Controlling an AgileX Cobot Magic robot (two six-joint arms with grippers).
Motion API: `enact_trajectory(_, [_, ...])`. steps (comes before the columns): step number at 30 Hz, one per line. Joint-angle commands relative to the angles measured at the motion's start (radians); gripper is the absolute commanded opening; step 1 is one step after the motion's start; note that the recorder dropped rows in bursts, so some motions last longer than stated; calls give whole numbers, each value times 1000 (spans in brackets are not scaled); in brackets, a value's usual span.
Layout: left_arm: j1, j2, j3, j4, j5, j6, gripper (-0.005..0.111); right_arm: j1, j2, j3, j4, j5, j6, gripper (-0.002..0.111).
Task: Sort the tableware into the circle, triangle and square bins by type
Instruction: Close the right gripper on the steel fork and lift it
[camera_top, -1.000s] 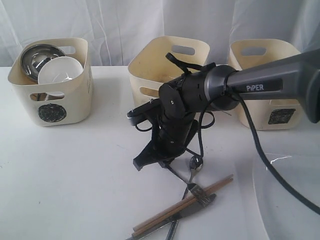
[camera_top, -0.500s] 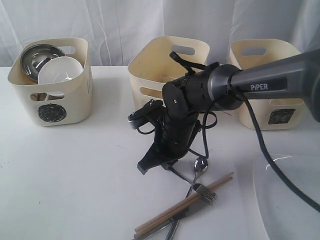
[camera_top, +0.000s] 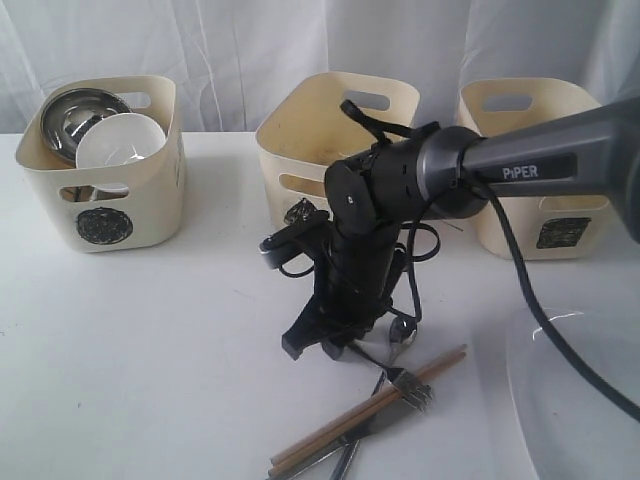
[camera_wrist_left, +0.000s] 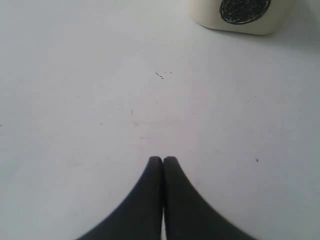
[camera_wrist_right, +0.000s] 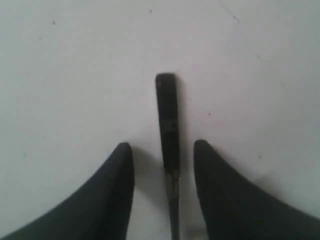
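My right gripper points down at the table just above the pile of cutlery. In the right wrist view it stands open, and a dark steel utensil handle lies on the table between its fingers without touching either. I cannot tell which piece the handle belongs to. A fork, wooden chopsticks and a knife lie crossed at the front. The circle bin holds a steel bowl and a white bowl. My left gripper is shut and empty over bare table.
The middle bin and the right bin stand at the back behind my right arm. The large clear plate lies at the front right. The circle bin's corner shows ahead of the left gripper.
The right gripper has opened, and the handle it was shut on now lies free between its fingers. The gripper has also shifted slightly toward the front.
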Motion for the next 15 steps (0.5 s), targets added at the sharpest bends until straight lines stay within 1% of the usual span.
enact_trajectory(1, [-8,-3,10,4,37,0,0,-6,3,2,6,141,-8,40])
enact_trajectory(7, [-8,-3,10,4,37,0,0,-6,-83,7,-6,267,54,40])
enact_trajectory(15, [-8,-3,10,4,37,2,0,-6,-88,45,-46,187,102,40])
